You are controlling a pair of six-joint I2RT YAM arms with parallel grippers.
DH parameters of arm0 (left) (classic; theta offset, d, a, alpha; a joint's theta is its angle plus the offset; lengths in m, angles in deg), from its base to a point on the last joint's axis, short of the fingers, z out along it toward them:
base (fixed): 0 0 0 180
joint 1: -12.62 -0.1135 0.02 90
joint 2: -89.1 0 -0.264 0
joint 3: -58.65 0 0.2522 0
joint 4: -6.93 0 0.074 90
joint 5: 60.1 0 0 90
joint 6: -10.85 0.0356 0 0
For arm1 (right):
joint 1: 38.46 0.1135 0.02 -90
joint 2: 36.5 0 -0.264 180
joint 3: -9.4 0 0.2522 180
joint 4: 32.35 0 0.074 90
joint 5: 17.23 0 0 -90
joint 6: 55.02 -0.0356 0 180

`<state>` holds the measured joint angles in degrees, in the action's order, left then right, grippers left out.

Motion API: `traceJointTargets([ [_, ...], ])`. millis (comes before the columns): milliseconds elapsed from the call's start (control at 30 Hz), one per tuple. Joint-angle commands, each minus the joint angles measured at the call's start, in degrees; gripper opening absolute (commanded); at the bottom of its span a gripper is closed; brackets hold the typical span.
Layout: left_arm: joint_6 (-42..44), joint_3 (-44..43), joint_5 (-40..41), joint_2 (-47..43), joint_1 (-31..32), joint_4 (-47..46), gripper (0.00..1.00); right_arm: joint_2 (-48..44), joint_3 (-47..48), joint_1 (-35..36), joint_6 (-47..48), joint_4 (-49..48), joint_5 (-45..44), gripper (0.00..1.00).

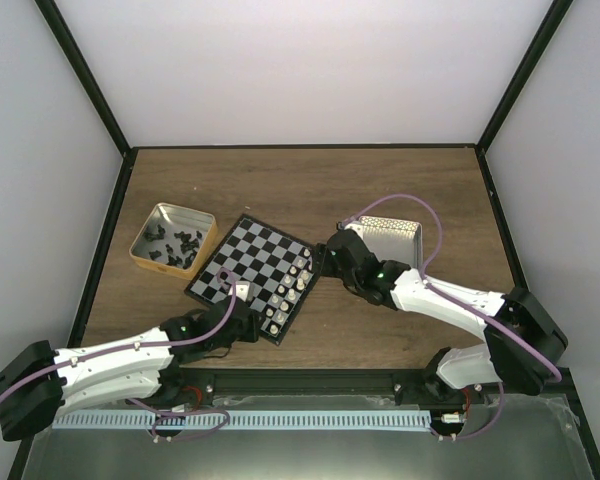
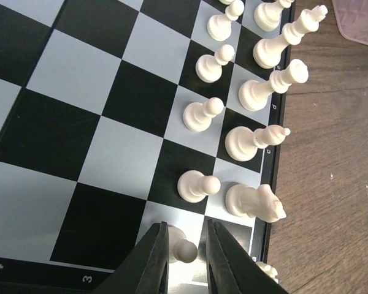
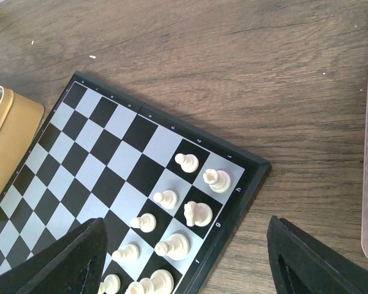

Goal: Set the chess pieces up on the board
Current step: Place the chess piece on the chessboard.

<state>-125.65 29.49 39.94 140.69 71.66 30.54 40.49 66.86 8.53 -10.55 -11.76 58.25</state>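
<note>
The board point(image 1: 242, 262) lies mid-table with cream-white chess pieces point(image 1: 292, 285) in two rows along its right side. In the left wrist view my left gripper point(image 2: 186, 228) is low over the board's near corner. Its jaws stand a little apart around a white pawn point(image 2: 185, 250) that stands on its square and touches only the left finger point(image 2: 148, 260). A knight point(image 2: 254, 202) and another pawn point(image 2: 196, 185) stand just beyond. My right gripper point(image 3: 185, 221) hangs wide open and empty above the far-right corner, over the rook point(image 3: 218, 179) and a knight point(image 3: 197, 213). Black pieces point(image 1: 175, 245) lie in the gold tin.
The gold tin point(image 1: 158, 218) stands left of the board, and its side shows in the right wrist view point(image 3: 9, 141). The pink tray point(image 1: 390, 240) sits right of the board behind the right arm. A white piece point(image 2: 267, 269) shows at the board's rim by the left fingers.
</note>
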Motion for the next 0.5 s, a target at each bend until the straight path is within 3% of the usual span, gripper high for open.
traceJointTargets([
  [0, -0.17, 0.08, 0.01, -0.03, 0.26, -0.72, 0.21, 0.19, -0.21, -0.54, -0.3, 0.7, -0.33, 0.73],
  [267, -0.7, -4.64, 2.79, -4.13, 0.24, 6.08, 0.27, -1.9, 0.41, -0.58, -0.68, 3.05, -0.86, 0.73],
  [467, 0.42, -17.08, 7.15, -10.27, 0.16, 16.72, 0.46, -8.99, 1.03, -0.58, -0.12, 9.74, -4.04, 0.74],
])
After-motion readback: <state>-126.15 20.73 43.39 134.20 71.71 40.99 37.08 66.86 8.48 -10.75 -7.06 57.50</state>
